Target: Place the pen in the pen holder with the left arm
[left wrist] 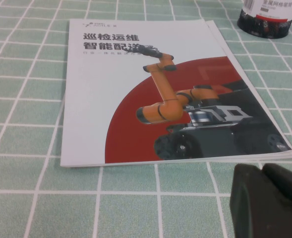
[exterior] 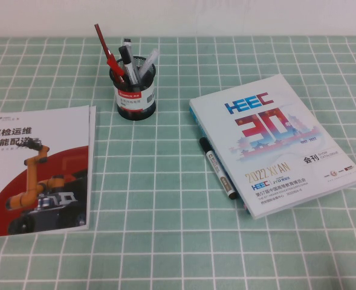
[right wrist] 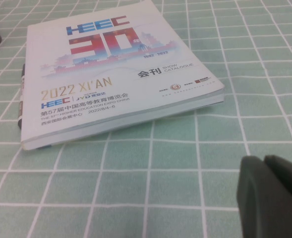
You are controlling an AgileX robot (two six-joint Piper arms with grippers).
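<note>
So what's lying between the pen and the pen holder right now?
Only bare green checked tablecloth, as the high view shows; the pen lies against the catalogue's edge, apart from the pen holder.

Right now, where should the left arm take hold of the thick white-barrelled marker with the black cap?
Judging by its pose, grip the marker mid-barrel from above, jaws across it: it lies flat beside the white catalogue. Left gripper and right gripper are both parked, shut.

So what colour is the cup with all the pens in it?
Black wire mesh, with a white, red-topped label; the pen holder shows best in the high view.
</note>
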